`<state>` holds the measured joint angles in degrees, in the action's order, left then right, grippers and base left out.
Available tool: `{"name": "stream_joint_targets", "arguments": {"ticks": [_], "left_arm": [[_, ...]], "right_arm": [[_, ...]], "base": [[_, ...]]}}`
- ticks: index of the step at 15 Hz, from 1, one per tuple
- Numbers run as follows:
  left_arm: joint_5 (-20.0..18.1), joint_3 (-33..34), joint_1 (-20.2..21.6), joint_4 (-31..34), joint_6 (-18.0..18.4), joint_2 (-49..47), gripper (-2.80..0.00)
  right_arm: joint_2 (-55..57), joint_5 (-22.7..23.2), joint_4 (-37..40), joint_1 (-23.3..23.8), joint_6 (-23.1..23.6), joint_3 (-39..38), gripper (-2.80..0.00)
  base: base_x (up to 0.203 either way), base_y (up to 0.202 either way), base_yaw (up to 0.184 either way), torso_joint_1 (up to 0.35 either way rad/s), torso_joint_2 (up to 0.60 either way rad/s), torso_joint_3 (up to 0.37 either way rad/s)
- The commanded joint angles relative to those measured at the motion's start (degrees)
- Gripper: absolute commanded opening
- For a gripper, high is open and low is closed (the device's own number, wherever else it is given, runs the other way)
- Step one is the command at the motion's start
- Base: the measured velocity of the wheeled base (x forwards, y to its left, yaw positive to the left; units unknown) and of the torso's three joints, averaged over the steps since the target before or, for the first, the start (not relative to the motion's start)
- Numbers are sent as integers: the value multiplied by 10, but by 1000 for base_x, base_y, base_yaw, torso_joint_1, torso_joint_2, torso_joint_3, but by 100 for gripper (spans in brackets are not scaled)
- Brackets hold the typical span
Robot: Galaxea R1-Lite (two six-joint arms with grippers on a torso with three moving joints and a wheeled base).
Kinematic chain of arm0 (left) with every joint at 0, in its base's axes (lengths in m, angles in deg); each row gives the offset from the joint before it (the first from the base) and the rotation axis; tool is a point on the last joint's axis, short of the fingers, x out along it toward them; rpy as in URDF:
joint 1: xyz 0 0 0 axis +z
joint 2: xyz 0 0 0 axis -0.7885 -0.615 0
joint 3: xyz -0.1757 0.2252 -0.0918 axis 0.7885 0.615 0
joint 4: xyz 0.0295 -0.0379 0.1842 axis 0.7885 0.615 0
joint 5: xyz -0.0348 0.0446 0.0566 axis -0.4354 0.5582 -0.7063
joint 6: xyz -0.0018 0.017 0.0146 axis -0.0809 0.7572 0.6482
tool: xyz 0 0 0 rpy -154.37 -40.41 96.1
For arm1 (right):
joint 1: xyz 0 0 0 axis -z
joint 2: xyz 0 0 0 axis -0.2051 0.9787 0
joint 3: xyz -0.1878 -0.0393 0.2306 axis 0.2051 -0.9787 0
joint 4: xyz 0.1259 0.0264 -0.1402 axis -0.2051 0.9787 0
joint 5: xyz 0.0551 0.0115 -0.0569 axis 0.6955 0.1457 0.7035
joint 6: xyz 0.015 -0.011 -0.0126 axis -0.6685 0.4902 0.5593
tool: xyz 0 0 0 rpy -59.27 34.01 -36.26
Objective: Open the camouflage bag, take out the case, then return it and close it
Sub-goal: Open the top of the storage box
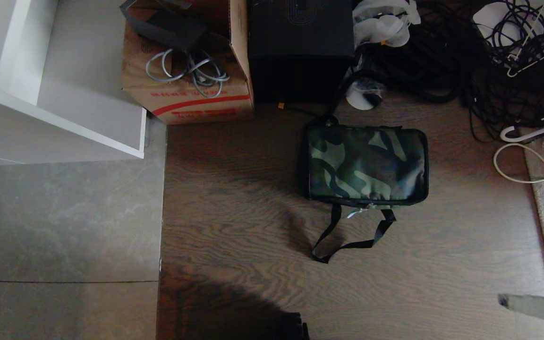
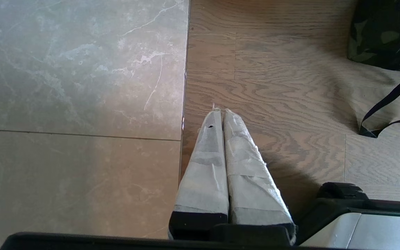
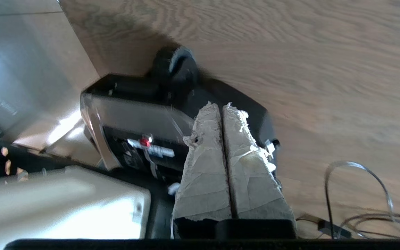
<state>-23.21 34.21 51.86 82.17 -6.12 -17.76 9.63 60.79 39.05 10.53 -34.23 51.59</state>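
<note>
One camouflage bag (image 1: 367,164) lies zipped flat on the wood floor (image 1: 234,198), its black strap (image 1: 347,236) trailing toward the robot. Behind it stand a plain black box (image 1: 300,47) and a cardboard carton (image 1: 191,89) with red print too small to read, holding grey cables (image 1: 191,71). The right gripper (image 3: 221,106) and the left gripper (image 2: 219,111) both have their taped fingers pressed together, holding nothing.

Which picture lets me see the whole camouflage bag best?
The head view. The camouflage bag lies flat and zipped on the wood floor, seen whole from above with its black strap looped in front. The left wrist view catches only one corner and part of the strap. The right wrist view shows none of it.
</note>
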Motion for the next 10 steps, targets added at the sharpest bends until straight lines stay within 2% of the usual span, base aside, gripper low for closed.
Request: {"name": "stream_joint_targets", "arguments": {"ticks": [1,3,7,8,10], "left_arm": [[0,1,0,0,0,0,-280],[0,1,0,0,0,0,-280],[0,0,0,0,0,0,-280],[0,1,0,0,0,0,-280],[0,1,0,0,0,0,-280]], "right_arm": [[223,9,-109,-21,-4,12,-280],[332,14,-213,-46,-17,22,-280],[487,17,-473,-76,-92,40,-280],[504,16,-508,-80,-102,46,-280],[512,16,-515,-85,-110,50,-280]], "base": [[0,0,0,0,0,0],[0,0,0,0,0,0],[0,0,0,0,0,0],[0,0,0,0,0,0],[0,0,0,0,0,0]]}}
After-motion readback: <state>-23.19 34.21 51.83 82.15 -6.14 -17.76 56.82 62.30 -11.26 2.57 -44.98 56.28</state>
